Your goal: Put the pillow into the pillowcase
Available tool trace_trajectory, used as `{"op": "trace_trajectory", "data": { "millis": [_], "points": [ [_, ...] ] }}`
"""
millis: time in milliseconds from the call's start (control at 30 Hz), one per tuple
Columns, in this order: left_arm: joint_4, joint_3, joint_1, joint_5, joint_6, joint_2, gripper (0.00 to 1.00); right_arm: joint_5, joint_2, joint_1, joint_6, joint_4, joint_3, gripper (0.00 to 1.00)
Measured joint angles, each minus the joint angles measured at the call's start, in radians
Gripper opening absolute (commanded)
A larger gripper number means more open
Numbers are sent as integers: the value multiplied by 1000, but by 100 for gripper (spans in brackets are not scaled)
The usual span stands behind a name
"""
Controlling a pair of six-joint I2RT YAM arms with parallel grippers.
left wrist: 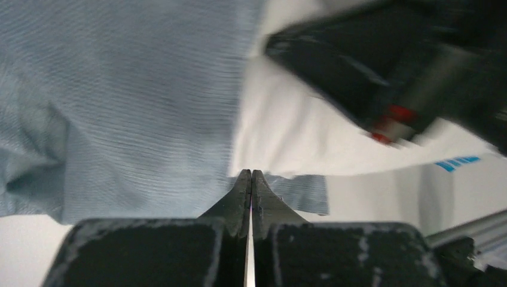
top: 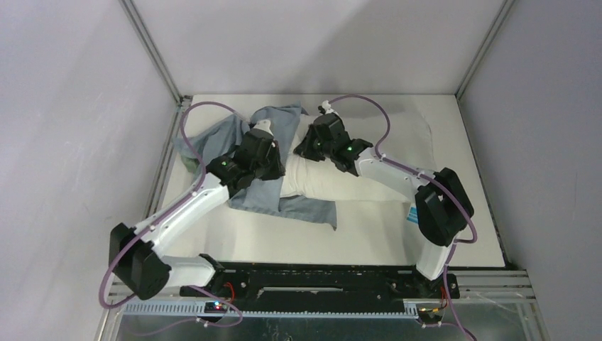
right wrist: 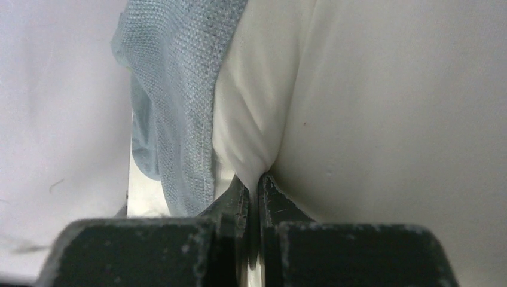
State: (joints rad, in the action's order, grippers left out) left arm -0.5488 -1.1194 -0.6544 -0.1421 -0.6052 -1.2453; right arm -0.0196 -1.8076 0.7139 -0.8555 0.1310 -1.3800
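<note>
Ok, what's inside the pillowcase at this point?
The pillow has its left end in the pillowcase mouth, blue cloth above and below it. Most of it, the tag end included, lies outside. How deep it reaches is hidden by cloth and the left arm.

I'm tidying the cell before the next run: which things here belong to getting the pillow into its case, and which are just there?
Belongs to the job:
pillow, pinched by the shut right gripper
pillowcase
left gripper, shut

Just there:
table
corner post of the enclosure
</note>
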Motion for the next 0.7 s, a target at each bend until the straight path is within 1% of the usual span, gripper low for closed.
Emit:
{"op": "trace_trajectory", "data": {
  "millis": [33,133,167,200,233,267,300,400,467,500,600,700],
  "points": [
    [0,17,20,12,-1,-14,2,5,10,2,4,1,9,1],
    [-11,34,58,23,-2,-37,23,26,42,4,45,13,24,21],
    [-10,34,57,23,0,-33,30,28,50,5,58,18,25,35],
    [-9,34,54,23,3,-26,36,29,62,7,80,26,26,42],
    [-10,34,50,22,3,-16,43,31,72,10,88,31,26,54],
    [-10,36,47,21,4,-5,49,41,86,17,110,40,26,63],
    [-6,43,45,18,6,7,54,53,103,23,132,51,26,68],
    [-8,82,32,2,5,54,66,96,156,52,194,94,26,77],
    [-21,111,10,-20,6,75,73,137,196,77,240,139,26,81],
    [-27,120,-2,-28,9,79,75,154,211,86,255,158,26,82],
    [-38,160,-33,-60,8,86,79,241,259,124,318,240,26,86],
    [-51,189,-45,-85,6,88,77,340,300,166,371,301,49,90]
  ]
}}
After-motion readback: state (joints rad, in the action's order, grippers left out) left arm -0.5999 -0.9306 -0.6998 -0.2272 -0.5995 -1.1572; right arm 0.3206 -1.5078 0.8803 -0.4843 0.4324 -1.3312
